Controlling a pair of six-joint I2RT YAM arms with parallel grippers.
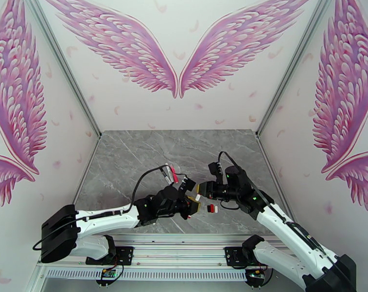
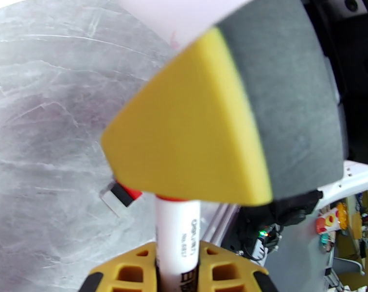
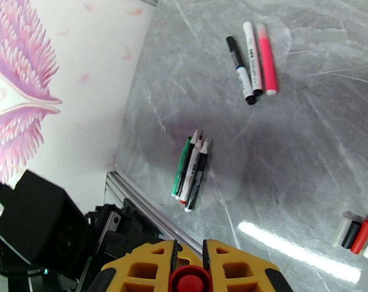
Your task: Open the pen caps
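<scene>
My two grippers meet over the table's near middle. My left gripper point(image 1: 192, 204) point(image 2: 178, 271) is shut on the white barrel of a pen point(image 2: 178, 234). My right gripper point(image 1: 200, 190) point(image 3: 189, 261) is shut on that pen's red cap point(image 3: 189, 280). In the left wrist view the right gripper's yellow and black pad covers the cap end, so I cannot tell whether cap and barrel have parted. A short row of loose pen caps point(image 1: 211, 209) point(image 3: 356, 234), whitish, black and red, lies on the table just right of the grippers.
Several uncapped pens point(image 3: 189, 173) lie bunched near the table's metal rail point(image 3: 145, 210). Three capped pens point(image 3: 252, 64) point(image 1: 171, 173), black, white and pink, lie farther out on the grey marble table point(image 1: 184, 147). White walls close the table in on three sides.
</scene>
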